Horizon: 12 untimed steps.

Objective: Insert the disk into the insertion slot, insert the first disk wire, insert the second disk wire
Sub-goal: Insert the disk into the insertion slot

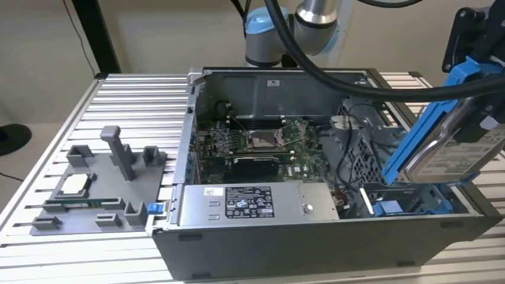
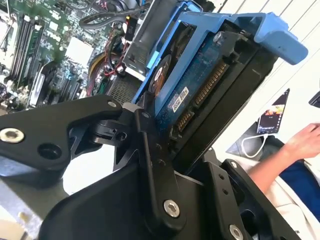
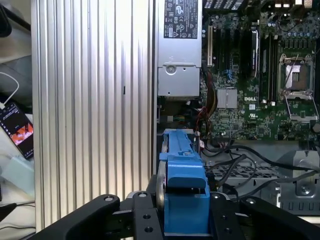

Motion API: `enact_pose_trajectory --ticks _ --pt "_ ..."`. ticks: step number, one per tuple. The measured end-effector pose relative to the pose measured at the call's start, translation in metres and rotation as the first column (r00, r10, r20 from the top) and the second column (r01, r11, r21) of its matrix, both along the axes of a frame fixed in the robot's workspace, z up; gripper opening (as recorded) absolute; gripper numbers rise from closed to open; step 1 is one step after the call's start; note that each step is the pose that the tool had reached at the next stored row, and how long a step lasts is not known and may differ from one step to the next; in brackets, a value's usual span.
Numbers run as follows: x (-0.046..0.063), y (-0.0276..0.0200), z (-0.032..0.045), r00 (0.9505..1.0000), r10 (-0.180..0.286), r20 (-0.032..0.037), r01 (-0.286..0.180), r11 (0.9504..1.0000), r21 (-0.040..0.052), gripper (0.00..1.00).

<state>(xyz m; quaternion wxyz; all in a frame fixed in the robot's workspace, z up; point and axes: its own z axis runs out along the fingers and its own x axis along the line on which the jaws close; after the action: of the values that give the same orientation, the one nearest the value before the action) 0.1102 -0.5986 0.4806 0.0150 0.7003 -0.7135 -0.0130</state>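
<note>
While disk (image 1: 462,148) hangs tilted above insertion slot (image 1: 406,204), pincer (image 3: 185,214) grips it, jaws closed against its sides.

Disk (image 1: 456,155) tilted abv insertion slot (image 1: 412,202)

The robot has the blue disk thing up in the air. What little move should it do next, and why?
Probably ease the disk down a little toward the insertion slot. The gripper holds it tilted above the case at the exterior view's right, with the slot open just below its lower edge.
</note>
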Motion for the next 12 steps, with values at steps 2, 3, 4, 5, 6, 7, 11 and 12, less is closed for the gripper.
enact_pose_trajectory --ticks 2,3,4,5,6,7,11,12 --pt "0.0001 0.0 -0.0012 1.0 -0.001 0.0 0.001 1.0 -0.0003 0.0" --pt "0.0001 0.0 -0.0022 1.0 -0.003 0.0 0.003 1.0 -0.0004 0.0" --pt "0.0003 0.0 -0.0033 1.0 -0.004 0.0 0.004 1.0 -0.0004 0.0" --pt "0.0007 0.0 -0.0045 1.0 -0.005 0.0 0.005 1.0 -0.0003 0.0" --pt "0.0011 0.0 -0.0056 1.0 -0.007 -0.0001 0.007 1.0 -0.0002 0.0" --pt "0.0014 0.0 -0.0065 1.0 -0.009 -0.0001 0.009 1.0 -0.0002 0.0" --pt "0.0025 0.0006 -0.009 0.9999 -0.017 -0.0001 0.017 0.9999 -0.0001 0.0" --pt "0.0026 0.001 -0.0094 0.9998 -0.021 -0.0001 0.021 0.9998 -0.0003 0.0"
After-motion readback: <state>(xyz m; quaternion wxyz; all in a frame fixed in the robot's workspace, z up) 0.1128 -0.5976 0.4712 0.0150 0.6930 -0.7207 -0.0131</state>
